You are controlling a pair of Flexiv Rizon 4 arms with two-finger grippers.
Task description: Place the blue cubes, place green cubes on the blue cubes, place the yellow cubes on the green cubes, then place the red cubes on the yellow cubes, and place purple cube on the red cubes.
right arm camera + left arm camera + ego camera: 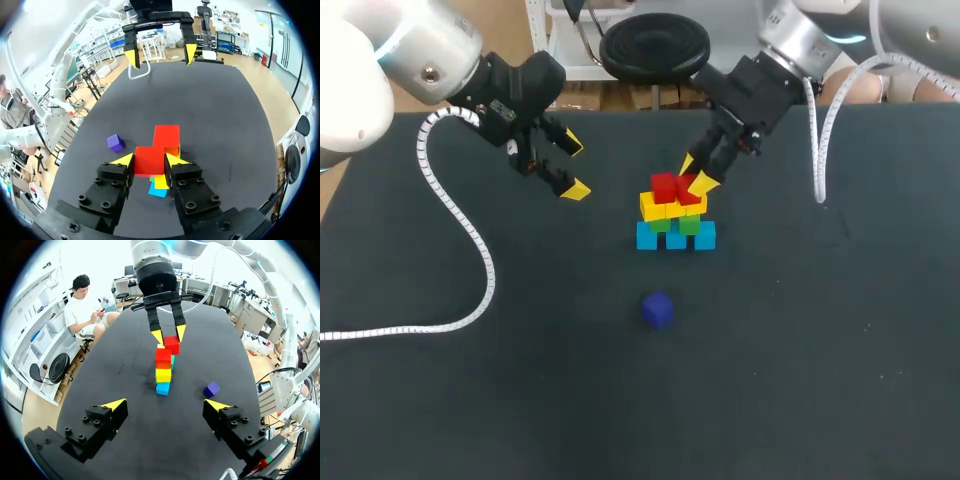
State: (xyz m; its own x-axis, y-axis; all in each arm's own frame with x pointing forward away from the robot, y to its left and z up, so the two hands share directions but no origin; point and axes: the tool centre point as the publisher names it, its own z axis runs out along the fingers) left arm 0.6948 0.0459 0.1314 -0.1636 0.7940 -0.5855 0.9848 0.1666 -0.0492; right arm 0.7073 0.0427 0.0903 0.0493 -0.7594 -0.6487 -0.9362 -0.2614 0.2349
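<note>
So the right gripper [149,161] is pinched on a red cube [149,156], a yellow tip pressed on each side, right at the top of the stack next to the second red cube [166,136], which is already sitting there. Underneath are the yellow cubes [670,207], then the green cubes [675,225], then the blue cubes [675,238] on the black table [820,350]. I honestly can't tell if the held cube is fully seated or a hair above. My take: come straight down, square it against its red neighbour, and make sure it's flat on the yellow layer before letting go. Open only a little, since the fingers sit close to the neighbour, then lift straight up. Any sideways drag looks likely to shove the whole tower, which seems a bit uneven already. The left gripper [570,166] is wide open with nothing in it, hanging off to the stack's side. The purple cube [658,308] sits alone on the table in front of the stack, not yet placed.
</note>
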